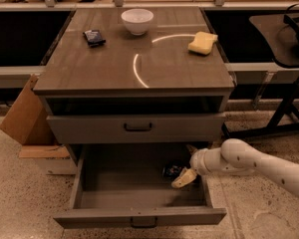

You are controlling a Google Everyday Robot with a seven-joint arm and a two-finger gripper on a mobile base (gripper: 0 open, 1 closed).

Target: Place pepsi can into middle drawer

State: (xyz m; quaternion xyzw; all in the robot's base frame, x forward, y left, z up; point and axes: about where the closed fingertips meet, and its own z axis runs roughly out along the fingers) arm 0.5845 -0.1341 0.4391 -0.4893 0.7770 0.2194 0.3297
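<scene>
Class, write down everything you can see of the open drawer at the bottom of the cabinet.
The middle drawer is pulled open below a shallower drawer front. It looks grey-brown, with plain walls, a grey floor and a small dark handle on its front. The pepsi can is inside at its right, where the pincer reaches in beside it.

light: dim, warm | glare: bright arc on cabinet top (99,68) | shadow: end effector (181,177) inside dim middle drawer (139,216)

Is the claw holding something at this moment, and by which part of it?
No. The claw is inside the open middle drawer, and the pepsi can sits at its tip, but the claw is open and holds nothing.
</scene>
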